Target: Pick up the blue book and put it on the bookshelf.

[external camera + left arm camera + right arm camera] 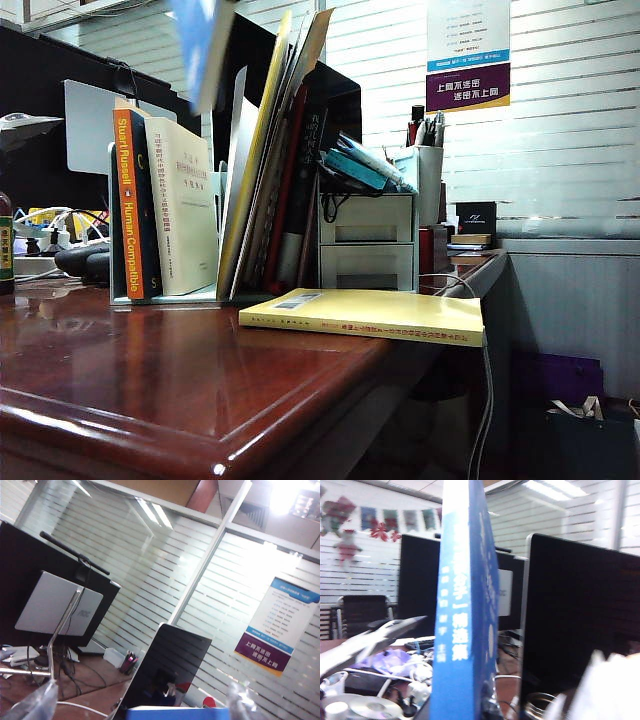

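Note:
The blue book (pixel 203 45) hangs tilted and blurred in the air above the bookshelf (pixel 165 294), over the books standing in it. Neither gripper shows in the exterior view. In the right wrist view the blue book (pixel 462 605) stands upright with its spine toward the camera, and my right gripper (pixel 470 707) is shut on its lower part. My left gripper (pixel 142 707) is open wide. A blue edge of the book (pixel 177 713) lies between its clear fingertips (pixel 35 705), with a gap on one side.
The rack holds an orange-spined book (pixel 130 205), a pale book (pixel 185 205) and several leaning books (pixel 270 150). A yellow book (pixel 370 315) lies flat on the desk (pixel 150 390). A white drawer cabinet (pixel 365 250) stands behind. Monitors (pixel 580 620) and cables surround the area.

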